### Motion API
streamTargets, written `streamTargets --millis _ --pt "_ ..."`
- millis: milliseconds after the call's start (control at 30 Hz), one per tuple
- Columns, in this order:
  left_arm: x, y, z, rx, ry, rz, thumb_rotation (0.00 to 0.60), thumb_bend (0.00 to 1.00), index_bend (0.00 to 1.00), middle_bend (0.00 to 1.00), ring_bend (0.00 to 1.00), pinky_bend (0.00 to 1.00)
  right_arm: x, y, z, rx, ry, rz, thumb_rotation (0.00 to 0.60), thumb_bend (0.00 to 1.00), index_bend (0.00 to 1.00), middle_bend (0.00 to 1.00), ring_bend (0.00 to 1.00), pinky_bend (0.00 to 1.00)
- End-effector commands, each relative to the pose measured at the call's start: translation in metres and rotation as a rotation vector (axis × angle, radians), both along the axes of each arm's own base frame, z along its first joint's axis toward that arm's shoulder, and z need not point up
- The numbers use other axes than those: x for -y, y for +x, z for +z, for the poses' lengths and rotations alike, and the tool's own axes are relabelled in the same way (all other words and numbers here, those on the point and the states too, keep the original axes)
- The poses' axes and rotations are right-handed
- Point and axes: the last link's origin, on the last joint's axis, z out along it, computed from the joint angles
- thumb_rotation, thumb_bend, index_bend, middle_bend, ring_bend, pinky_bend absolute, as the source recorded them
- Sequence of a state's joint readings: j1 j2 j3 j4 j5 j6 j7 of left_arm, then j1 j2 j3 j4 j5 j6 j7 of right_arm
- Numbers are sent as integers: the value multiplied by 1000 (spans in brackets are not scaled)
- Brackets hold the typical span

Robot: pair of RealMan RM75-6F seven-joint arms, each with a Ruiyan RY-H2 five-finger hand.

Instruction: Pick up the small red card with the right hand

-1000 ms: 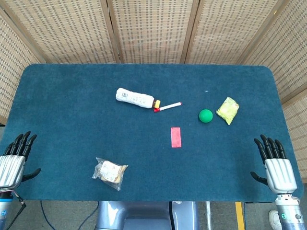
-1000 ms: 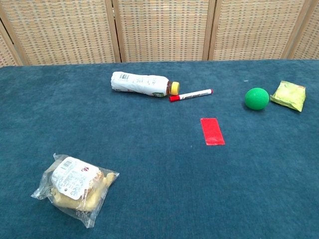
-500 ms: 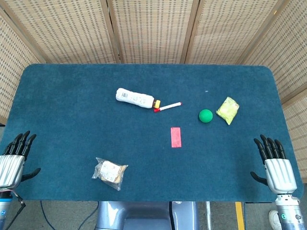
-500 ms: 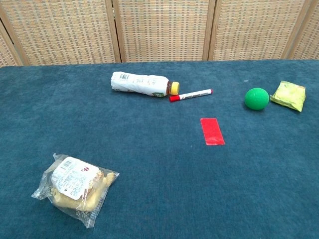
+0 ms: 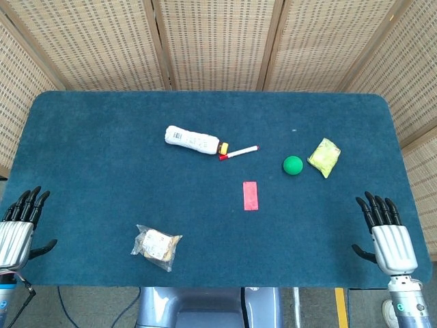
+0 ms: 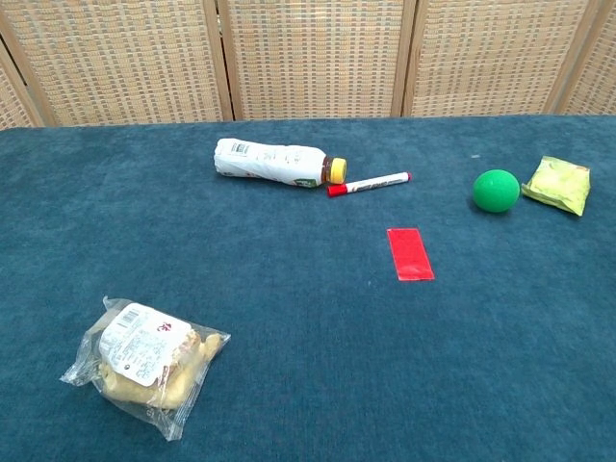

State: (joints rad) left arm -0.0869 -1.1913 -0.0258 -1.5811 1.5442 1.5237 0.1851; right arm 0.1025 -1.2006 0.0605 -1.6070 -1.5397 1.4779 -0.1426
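The small red card (image 5: 250, 195) lies flat near the middle of the blue desk (image 5: 102, 150), touching nothing. The right hand (image 5: 388, 236) hovers at the desk's near right edge, well apart from the card, fingers spread and holding nothing. The left hand (image 5: 18, 229) sits at the near left edge, likewise spread and empty. A green ball (image 5: 293, 165) rests beyond the card.

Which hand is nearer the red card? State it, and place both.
Right. The right hand sits open at the table's near right edge; the left hand sits at the near left edge, farther from the red card.
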Motion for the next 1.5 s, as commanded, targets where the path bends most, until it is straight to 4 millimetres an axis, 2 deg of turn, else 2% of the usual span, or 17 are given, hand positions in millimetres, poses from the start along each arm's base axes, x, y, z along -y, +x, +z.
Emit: streamTargets --millis 33,200,467,700,900,1067,1233,1500 --pt "0 0 0 -1 -1 2 600 127 0 0 0 158 9 8 -5 9 11 17 600 175 70 0 0 10" --pt "-1 -1 -2 -5 -6 7 600 127 0 0 0 158 32 31 -14 29 23 68 600 176 70 0 0 10" --pt "-2 -3 -3 -10 -10 11 600 128 0 0 0 158 71 80 -42 79 70 130 600 176 70 0 0 10" --pt "-4 -3 -4 -6 -13 14 600 130 0 0 0 158 87 118 -77 174 150 103 600 175 70 0 0 10" --pt "-5 -5 -2 1 -8 19 600 130 0 0 0 158 98 139 -104 210 178 80 600 175 70 0 0 10" --pt "-6 -6 -2 1 -9 23 600 131 0 0 0 158 110 146 -122 217 184 47 600 176 70 0 0 10" --pt "-9 -9 -3 0 -14 34 600 131 0 0 0 158 121 144 -139 191 191 3 600 176 70 0 0 10" --pt "-10 -10 -4 0 -18 43 600 132 0 0 0 158 124 138 -161 167 230 -32 600 176 70 0 0 10"
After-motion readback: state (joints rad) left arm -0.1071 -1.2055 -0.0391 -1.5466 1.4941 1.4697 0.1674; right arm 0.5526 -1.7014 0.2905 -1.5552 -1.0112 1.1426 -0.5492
